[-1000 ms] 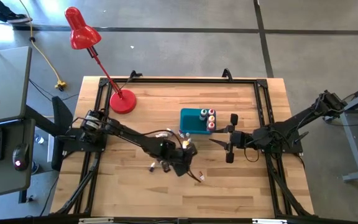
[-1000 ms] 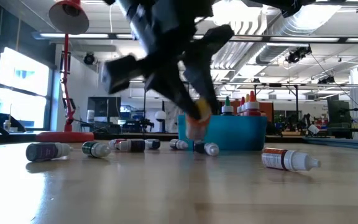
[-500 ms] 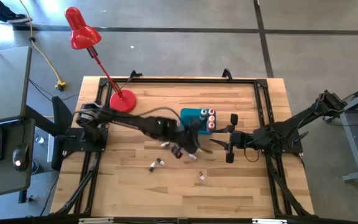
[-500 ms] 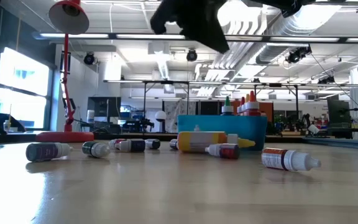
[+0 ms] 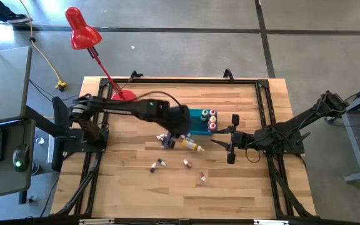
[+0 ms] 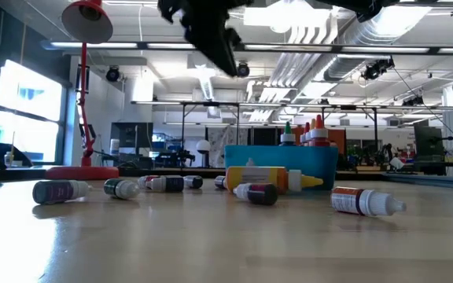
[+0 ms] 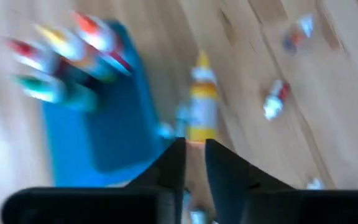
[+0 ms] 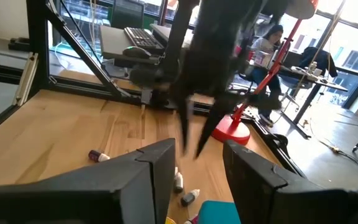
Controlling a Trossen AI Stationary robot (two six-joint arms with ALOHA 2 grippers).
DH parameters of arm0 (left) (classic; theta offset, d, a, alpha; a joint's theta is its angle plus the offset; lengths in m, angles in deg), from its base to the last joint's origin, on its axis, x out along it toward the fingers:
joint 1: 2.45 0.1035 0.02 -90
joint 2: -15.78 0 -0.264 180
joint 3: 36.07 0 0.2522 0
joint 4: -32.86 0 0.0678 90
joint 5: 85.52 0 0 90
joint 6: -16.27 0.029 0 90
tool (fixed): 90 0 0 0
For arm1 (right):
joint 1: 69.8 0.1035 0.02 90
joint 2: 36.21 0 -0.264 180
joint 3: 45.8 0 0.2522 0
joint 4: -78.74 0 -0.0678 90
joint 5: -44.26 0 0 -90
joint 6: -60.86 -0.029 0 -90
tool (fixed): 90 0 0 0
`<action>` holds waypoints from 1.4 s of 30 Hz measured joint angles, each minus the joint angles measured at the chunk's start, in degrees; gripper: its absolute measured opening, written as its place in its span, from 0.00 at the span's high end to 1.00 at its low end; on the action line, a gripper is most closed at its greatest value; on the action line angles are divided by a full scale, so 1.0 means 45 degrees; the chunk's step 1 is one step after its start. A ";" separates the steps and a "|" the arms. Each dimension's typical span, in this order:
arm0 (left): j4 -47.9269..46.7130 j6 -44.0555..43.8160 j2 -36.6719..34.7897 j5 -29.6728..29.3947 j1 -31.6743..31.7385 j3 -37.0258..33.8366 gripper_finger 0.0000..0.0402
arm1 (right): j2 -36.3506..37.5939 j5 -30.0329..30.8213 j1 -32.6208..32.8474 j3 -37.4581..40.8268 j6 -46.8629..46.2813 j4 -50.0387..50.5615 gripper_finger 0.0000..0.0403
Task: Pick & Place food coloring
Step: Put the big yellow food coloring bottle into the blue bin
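Several small food coloring bottles lie on their sides on the wooden table: a yellow one [image 5: 192, 145] [image 6: 262, 178] [image 7: 202, 112] just in front of the blue bin [image 5: 192, 122], a dark red one [image 6: 254, 192] and a white one [image 6: 366, 201]. More bottles [image 5: 210, 119] [image 6: 309, 134] stand upright in the bin. My left gripper [image 5: 182, 130] [image 7: 194, 163] hangs above the table beside the bin, with a narrow gap between its fingers and nothing in it. My right gripper [image 5: 217, 144] [image 8: 194, 158] waits to the right of the bin, open and empty.
A red desk lamp [image 5: 80, 28] stands on its base [image 6: 81, 170] at the far left of the table. More small bottles [image 6: 60, 190] [image 5: 157, 165] [image 5: 202, 178] lie scattered at the left and toward the near edge. Black rails [image 5: 264, 100] frame the tabletop.
My left gripper held the yellow bottle low over the table, then let it go. It has since risen and gone toward the far edge, up beside the blue bin. The yellow bottle now lies on its side in front of the bin. The dark red bottle has rolled a little.
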 joint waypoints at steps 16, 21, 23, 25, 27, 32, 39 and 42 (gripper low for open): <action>0.2251 0.0002 0.3092 -0.1091 -0.1073 -0.0519 0.45 | 0.0003 0.0002 0.0005 0.0005 0.0002 -0.0039 0.68; 0.2786 -0.0027 0.3649 -0.1557 -0.1046 -0.0531 0.45 | 0.0000 0.0005 0.0005 0.0005 0.0000 -0.0024 0.68; 0.3100 -0.0029 0.3727 -0.1620 -0.1029 -0.0533 0.45 | 0.0000 0.0005 0.0005 0.0005 0.0000 -0.0027 0.68; 0.3611 -0.0030 0.3799 -0.1698 -0.1034 -0.0529 0.45 | 0.0000 0.0000 0.0005 0.0005 0.0000 -0.0020 0.68; 0.3734 -0.0030 0.3801 -0.1580 -0.1038 -0.0529 0.45 | 0.0000 0.0000 0.0005 0.0005 0.0000 -0.0024 0.68; 0.4051 -0.0392 0.3801 -0.0772 -0.1048 -0.0529 0.45 | 0.0000 0.0000 0.0005 0.0005 0.0000 -0.0024 0.68; 0.4724 -0.0683 0.4037 -0.0641 -0.1048 -0.0530 0.45 | 0.0000 0.0000 0.0005 0.0005 0.0000 -0.0021 0.68; 0.4859 -0.0686 0.4311 -0.0588 -0.1048 -0.0512 0.45 | 0.0000 0.0000 0.0005 0.0005 0.0000 -0.0019 0.68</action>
